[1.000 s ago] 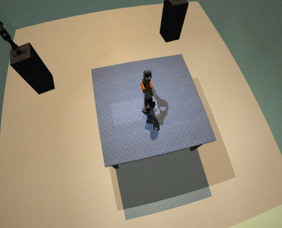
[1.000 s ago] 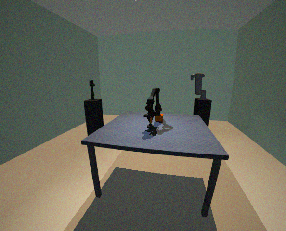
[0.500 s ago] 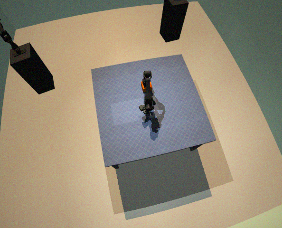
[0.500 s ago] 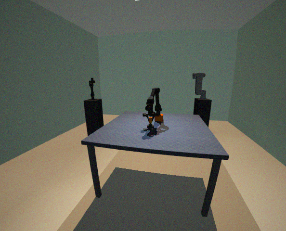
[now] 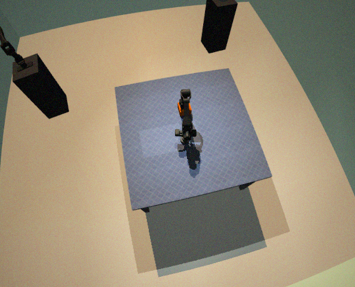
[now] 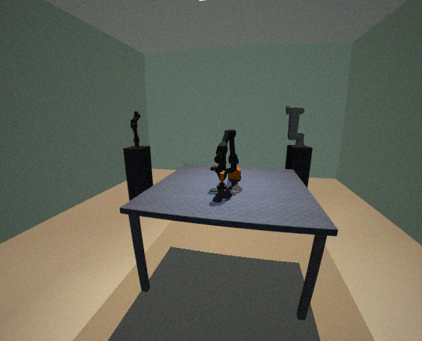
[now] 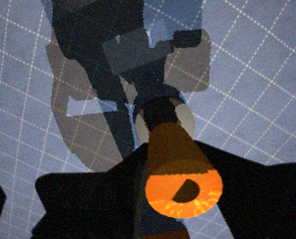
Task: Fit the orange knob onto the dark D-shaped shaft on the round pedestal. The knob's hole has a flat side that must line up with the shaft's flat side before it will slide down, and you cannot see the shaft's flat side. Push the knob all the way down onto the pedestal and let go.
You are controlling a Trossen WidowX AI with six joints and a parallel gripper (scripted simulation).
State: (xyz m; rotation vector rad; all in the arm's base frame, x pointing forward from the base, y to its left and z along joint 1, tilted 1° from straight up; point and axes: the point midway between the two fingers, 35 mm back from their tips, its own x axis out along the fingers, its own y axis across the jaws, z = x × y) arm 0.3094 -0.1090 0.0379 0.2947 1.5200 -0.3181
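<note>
The orange knob (image 6: 222,176) (image 7: 199,171) stands upright between the fingers of my gripper (image 6: 222,174) (image 7: 169,145), which is shut on it. The knob's top shows a dark D-shaped hole in the wrist view, its flat side toward the upper left. The round pedestal (image 6: 221,187) (image 7: 187,119) is beneath the knob, partly in shadow. In the exterior view a dark gap or shaft section shows between the knob's lower end and the pedestal. The shaft's flat side and its contact with the knob cannot be made out. In the top view the arm hides the knob.
An orange block (image 6: 234,174) sits by the arm's base on the blue checked table (image 5: 153,101) (image 6: 270,205). Dark arm shadows fall around the pedestal. Black pillars (image 5: 45,92) (image 6: 138,170) with other arms stand beyond the table.
</note>
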